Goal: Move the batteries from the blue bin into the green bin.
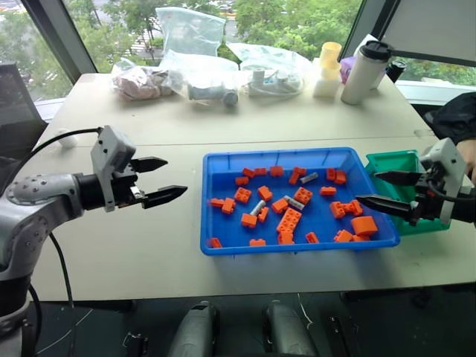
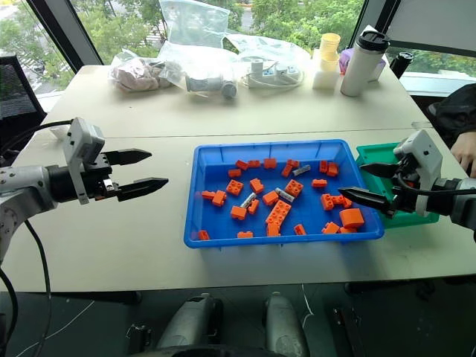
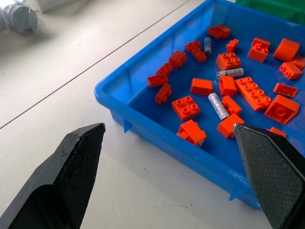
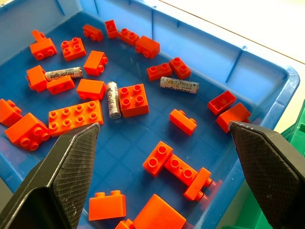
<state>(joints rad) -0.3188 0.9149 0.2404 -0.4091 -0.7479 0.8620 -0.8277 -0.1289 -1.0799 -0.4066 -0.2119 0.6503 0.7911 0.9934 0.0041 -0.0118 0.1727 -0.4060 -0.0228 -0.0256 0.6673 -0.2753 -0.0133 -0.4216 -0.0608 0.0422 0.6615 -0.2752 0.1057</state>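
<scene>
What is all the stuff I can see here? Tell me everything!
batteries: three, silver-grey, lying in the blue bin among the bricks.
toy bricks: many, orange, scattered in the blue bin.
blue bin: one, blue, mid-table.
green bin: one, green, touching the blue bin's right end.
plastic bags: several, clear, far table edge.
tumbler: one, white with black lid, far right.
left claw: black, open, left of the blue bin.
right claw: black, open, over the blue bin's right end.
</scene>
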